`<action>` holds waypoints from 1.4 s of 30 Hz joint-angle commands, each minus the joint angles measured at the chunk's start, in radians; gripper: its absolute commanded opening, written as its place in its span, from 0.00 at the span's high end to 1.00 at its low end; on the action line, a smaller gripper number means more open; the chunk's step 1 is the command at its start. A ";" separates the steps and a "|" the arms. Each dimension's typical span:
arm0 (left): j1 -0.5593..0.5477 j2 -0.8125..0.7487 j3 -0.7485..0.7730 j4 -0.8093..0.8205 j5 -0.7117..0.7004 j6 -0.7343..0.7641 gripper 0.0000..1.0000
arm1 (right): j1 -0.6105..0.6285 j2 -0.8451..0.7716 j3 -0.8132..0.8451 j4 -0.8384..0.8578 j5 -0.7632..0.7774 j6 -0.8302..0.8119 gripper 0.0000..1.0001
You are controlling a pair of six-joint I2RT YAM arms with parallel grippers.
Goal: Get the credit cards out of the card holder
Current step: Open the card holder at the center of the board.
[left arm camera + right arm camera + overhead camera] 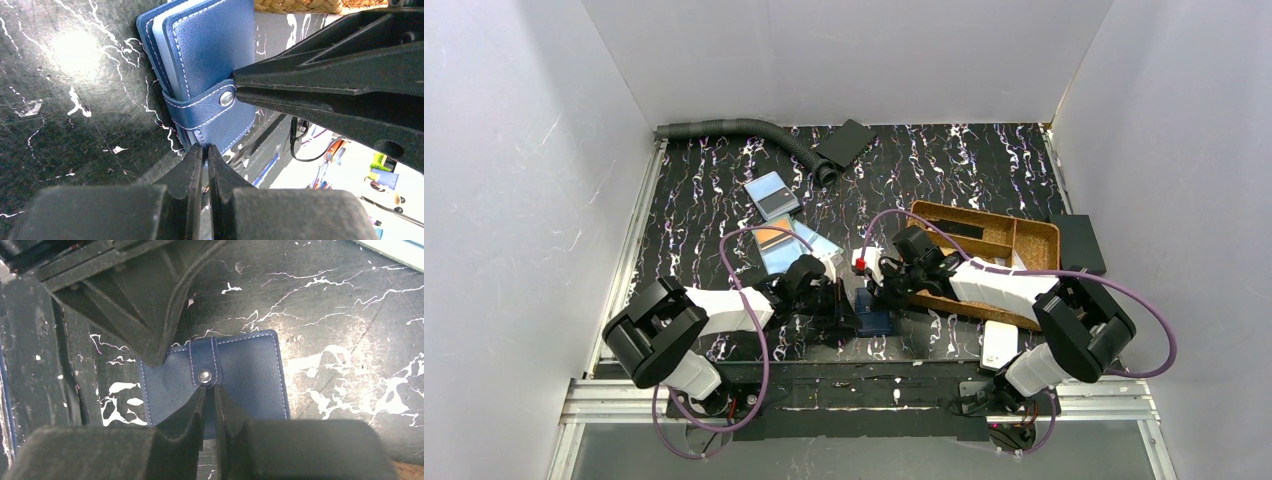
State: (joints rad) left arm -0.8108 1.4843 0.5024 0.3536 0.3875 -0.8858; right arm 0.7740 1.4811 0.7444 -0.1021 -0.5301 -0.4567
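The card holder (873,320) is a navy wallet lying closed near the table's front, its strap snapped shut. It shows in the left wrist view (210,45) and in the right wrist view (250,370). My left gripper (844,315) is shut, its tips (205,148) pinching the holder's edge by the strap. My right gripper (876,290) is shut, its tips (208,390) resting on the cover just below the snap button (204,375). Three flat things lie loose behind the grippers: a blue-grey one (772,195), an orange and teal one (775,246) and a light blue one (817,243).
A brown woven tray (1036,240) stands to the right, under my right arm. A flat black rectangle (1076,243) lies beyond it. A white box (999,345) sits at the front right. A grey hose (734,128) and a black flat piece (844,142) lie at the back.
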 commanded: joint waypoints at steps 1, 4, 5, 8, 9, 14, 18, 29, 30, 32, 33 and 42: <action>-0.008 0.034 -0.015 0.004 -0.003 0.015 1.00 | 0.024 0.027 0.013 0.116 -0.047 0.104 0.82; -0.009 0.051 -0.008 0.009 0.002 0.014 1.00 | 0.028 0.032 0.012 0.153 -0.079 0.159 0.82; -0.008 0.058 -0.005 0.011 0.004 0.013 1.00 | 0.028 0.034 0.012 0.166 -0.090 0.177 0.82; -0.008 0.070 0.000 0.016 0.008 0.012 1.00 | 0.029 0.049 0.010 0.195 -0.118 0.227 0.83; -0.008 0.072 0.001 0.018 0.007 0.011 1.00 | 0.029 0.055 0.010 0.203 -0.127 0.242 0.83; -0.008 0.076 -0.004 0.023 0.000 0.007 1.00 | 0.028 0.080 0.010 0.252 -0.191 0.327 0.84; -0.007 0.074 -0.010 0.027 -0.009 0.004 1.00 | 0.028 0.085 0.006 0.278 -0.234 0.367 0.84; -0.001 -0.126 -0.104 0.027 -0.066 -0.043 0.79 | -0.073 0.058 0.117 0.019 -0.206 0.162 0.65; 0.000 -0.147 -0.111 0.026 -0.075 -0.051 0.78 | -0.072 0.067 0.124 0.009 -0.205 0.162 0.63; 0.007 -0.186 -0.128 0.024 -0.100 -0.067 0.75 | -0.066 0.088 0.133 0.002 -0.197 0.177 0.58; 0.015 -0.209 -0.137 0.023 -0.115 -0.076 0.73 | -0.062 0.101 0.137 0.004 -0.192 0.190 0.56; 0.130 -0.239 -0.169 0.001 -0.179 -0.076 0.64 | -0.039 0.175 0.154 0.001 -0.144 0.261 0.41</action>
State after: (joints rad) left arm -0.7192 1.2480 0.3272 0.3787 0.2556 -0.9730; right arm 0.7207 1.6318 0.8604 -0.0795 -0.7011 -0.2231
